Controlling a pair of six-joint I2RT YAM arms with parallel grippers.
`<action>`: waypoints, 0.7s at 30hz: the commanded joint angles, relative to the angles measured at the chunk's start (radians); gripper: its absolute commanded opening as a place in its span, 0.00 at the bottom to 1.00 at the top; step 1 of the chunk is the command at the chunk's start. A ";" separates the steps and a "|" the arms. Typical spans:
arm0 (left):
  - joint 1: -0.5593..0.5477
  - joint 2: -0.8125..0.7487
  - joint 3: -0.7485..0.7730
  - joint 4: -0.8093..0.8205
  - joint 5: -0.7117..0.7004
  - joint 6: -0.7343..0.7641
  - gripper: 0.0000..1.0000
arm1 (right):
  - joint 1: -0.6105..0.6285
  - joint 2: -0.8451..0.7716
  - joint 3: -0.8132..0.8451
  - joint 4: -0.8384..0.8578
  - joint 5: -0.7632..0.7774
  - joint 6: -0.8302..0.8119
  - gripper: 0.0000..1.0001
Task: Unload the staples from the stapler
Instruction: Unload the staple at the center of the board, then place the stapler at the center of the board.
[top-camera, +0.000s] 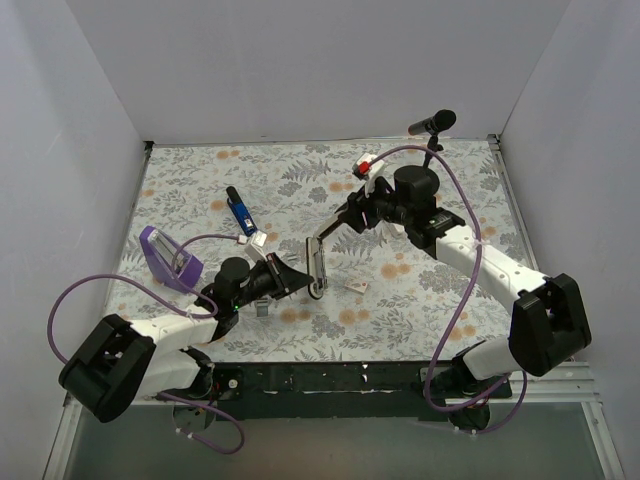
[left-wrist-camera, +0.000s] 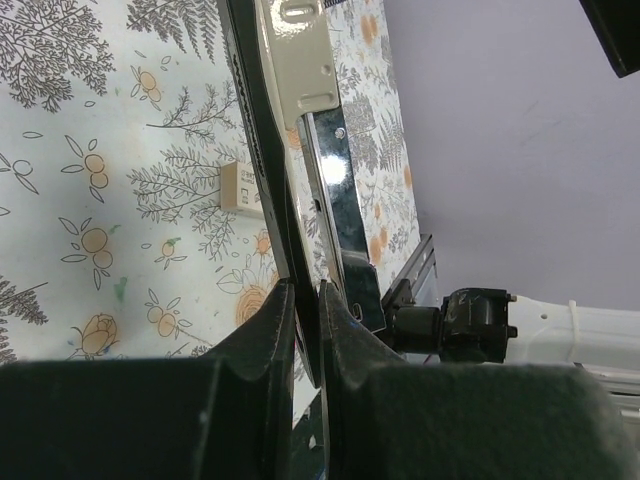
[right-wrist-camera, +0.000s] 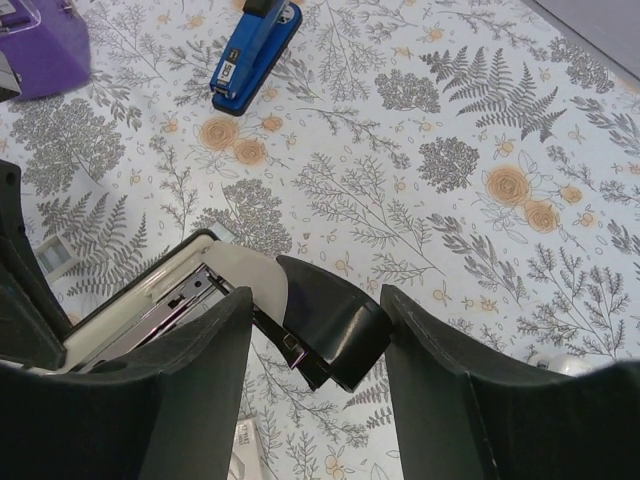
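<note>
The stapler (top-camera: 316, 262) is black with a cream underside and stands opened up at mid table. Its thin black base (left-wrist-camera: 272, 180) is pinched between the fingers of my left gripper (left-wrist-camera: 305, 292), which is shut on it (top-camera: 290, 280). The top arm is swung up and away, baring the silver staple channel (right-wrist-camera: 170, 300) (left-wrist-camera: 330, 180). My right gripper (right-wrist-camera: 315, 295) (top-camera: 345, 218) stands open around the arm's black end cap (right-wrist-camera: 335, 315); the cap's tip is close to the right finger (right-wrist-camera: 440, 380).
A small blue stapler (top-camera: 239, 211) (right-wrist-camera: 255, 50) lies at the back left, a purple block (top-camera: 160, 255) (right-wrist-camera: 40, 45) at the far left. A small white box (top-camera: 355, 285) (left-wrist-camera: 240, 188) sits beside the stapler. A black microphone (top-camera: 431, 124) stands at the back right.
</note>
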 joint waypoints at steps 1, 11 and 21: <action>-0.027 -0.043 0.034 0.157 0.114 0.012 0.00 | -0.004 0.009 0.072 0.071 0.061 -0.052 0.61; -0.027 -0.008 0.045 0.214 0.174 0.012 0.00 | -0.004 0.044 0.131 0.063 0.008 0.035 0.82; -0.027 -0.009 0.023 0.301 0.200 0.011 0.00 | -0.005 0.051 0.207 0.018 0.073 0.137 0.87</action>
